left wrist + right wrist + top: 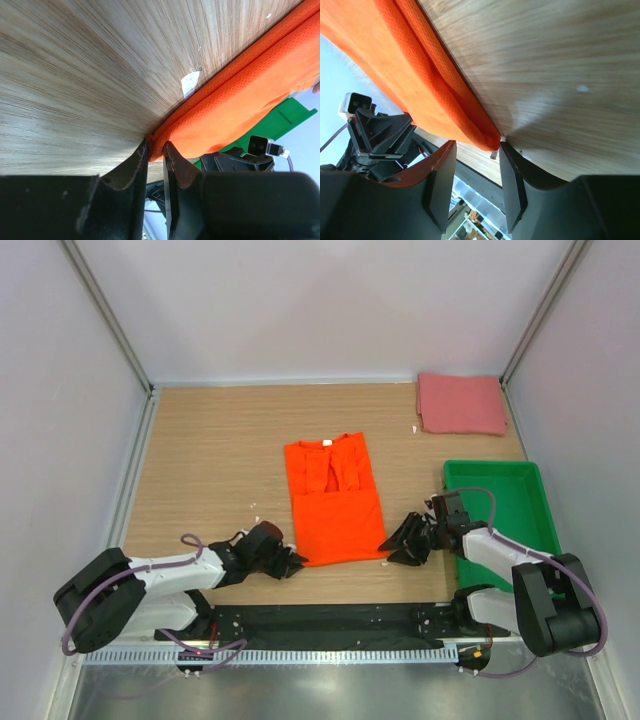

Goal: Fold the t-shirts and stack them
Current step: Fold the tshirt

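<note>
The orange t-shirt lies folded into a long strip, sleeves tucked in, at the middle of the wooden table. My left gripper lies low at its near left corner. In the left wrist view the jaws stand narrow, pinching that corner of orange cloth. My right gripper is at the near right corner. Its jaws stand wide apart, with the tip of the orange hem between them and touching one finger. The pink-red t-shirt lies folded at the far right corner.
A green tray sits at the right, just behind my right arm. Small white scraps lie on the wood, one beside the orange hem. White walls close in the table on three sides.
</note>
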Motion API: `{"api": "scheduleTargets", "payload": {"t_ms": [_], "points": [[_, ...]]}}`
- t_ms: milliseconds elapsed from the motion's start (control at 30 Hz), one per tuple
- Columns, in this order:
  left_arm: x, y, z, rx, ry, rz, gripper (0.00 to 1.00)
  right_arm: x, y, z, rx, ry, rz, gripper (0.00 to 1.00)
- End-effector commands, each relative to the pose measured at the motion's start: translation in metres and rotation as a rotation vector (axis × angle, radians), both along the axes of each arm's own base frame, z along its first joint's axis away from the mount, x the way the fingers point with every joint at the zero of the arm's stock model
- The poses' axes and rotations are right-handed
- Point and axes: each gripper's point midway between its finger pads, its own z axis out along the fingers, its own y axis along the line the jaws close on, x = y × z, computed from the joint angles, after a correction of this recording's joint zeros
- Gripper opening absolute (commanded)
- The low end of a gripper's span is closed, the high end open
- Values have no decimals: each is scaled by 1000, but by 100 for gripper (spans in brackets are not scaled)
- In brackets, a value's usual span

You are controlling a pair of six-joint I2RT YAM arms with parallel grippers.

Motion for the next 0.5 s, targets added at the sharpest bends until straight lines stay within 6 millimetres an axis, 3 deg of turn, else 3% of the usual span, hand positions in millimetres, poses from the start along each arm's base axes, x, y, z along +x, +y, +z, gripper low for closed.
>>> {"api": "scheduleTargets", "payload": {"t_ms": [0,300,400,467], "points": [[-6,33,-29,142,31,65,18,2,-9,-18,-74,14,-21,46],[-3,35,-31,152,27,71,16,2,-7,-23,-71,26,-20,41],[-1,37,-31,158,21,72,12,1,-7,-26,-70,25,-9,28],[-1,38,-29,158,15,70,3,-1,-2,-26,-53,24,14,5]]}}
